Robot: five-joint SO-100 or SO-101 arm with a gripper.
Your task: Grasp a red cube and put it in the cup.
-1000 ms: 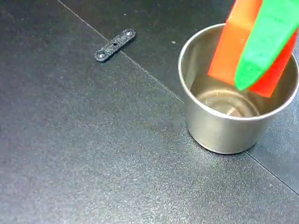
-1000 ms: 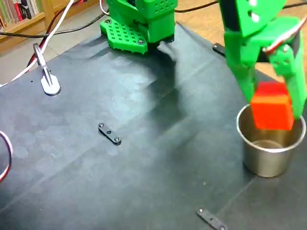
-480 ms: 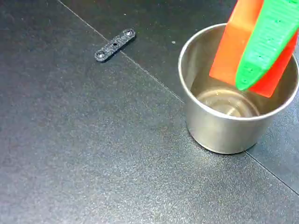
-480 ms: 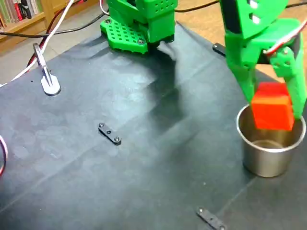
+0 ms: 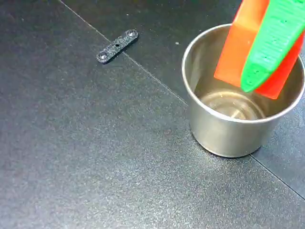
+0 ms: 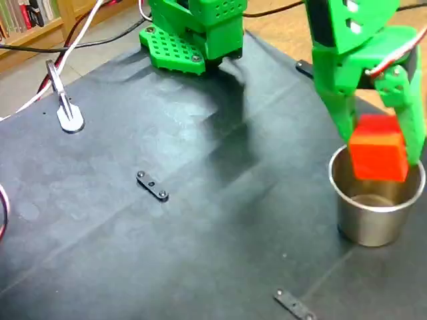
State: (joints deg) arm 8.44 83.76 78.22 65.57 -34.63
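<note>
The green gripper [image 6: 379, 157] points straight down from its bent wrist, both fingers clamped on a load

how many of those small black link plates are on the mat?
2. One black plate lies mid-mat, left of the cup; another black plate sits by the front edge. Others may be off-frame.

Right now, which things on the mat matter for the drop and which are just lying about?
In the job:
gripper, shut on the cube
cube, held over the cup's mouth
cup, upright, nothing inside

Lying about:
black strip, mid-mat
second strip, near edge
white clip by the cables
</note>
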